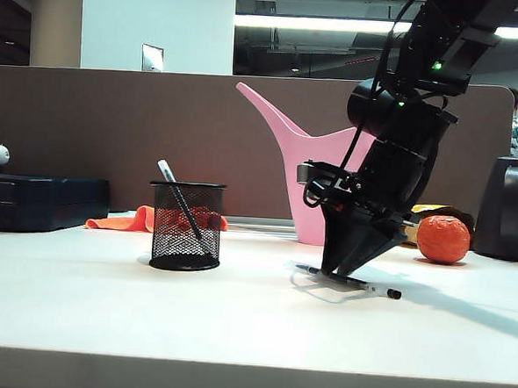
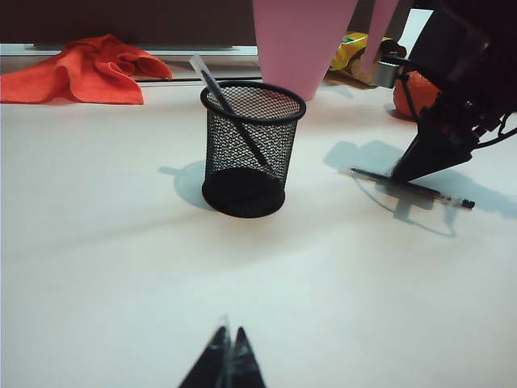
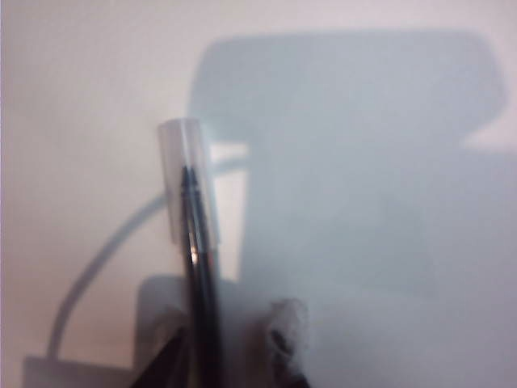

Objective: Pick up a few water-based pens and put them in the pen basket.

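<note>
One pen (image 1: 181, 209) is already in the cup (image 1: 187, 226); it leans inside with its pale end poking over the rim; so that part is done, I think. The other pen (image 1: 350, 280) lies flat on the white table (image 1: 233, 324), to the right of the cup and well apart from it; that one is left to lift and drop in.

My right claw (image 1: 342, 271) is down on that pen, tip pointing at the table; in the right wrist view one finger (image 3: 287, 335) sits just beside the pen (image 3: 198, 267) and the other finger is on its far side, so the pen lies between them; there is a gap next to it, and I cannot tell if the claw has it gripped or is only closing in. My left claw (image 2: 227, 360) hangs back near the front of the table, far from the cup (image 2: 246, 149); its two tips are pressed together with nothing in them.

The cup is round black wire mesh with a solid rim and base; I can see through it. The pens are thin sticks with see-through sides, dark ink inside and a clear cap. The table is smooth and a bit shiny. Behind stand a pink can (image 1: 308, 175), smooth plastic with a long spout, a bumpy orange ball (image 1: 443, 239) and a soft crumpled orange cloth (image 1: 125, 221).
</note>
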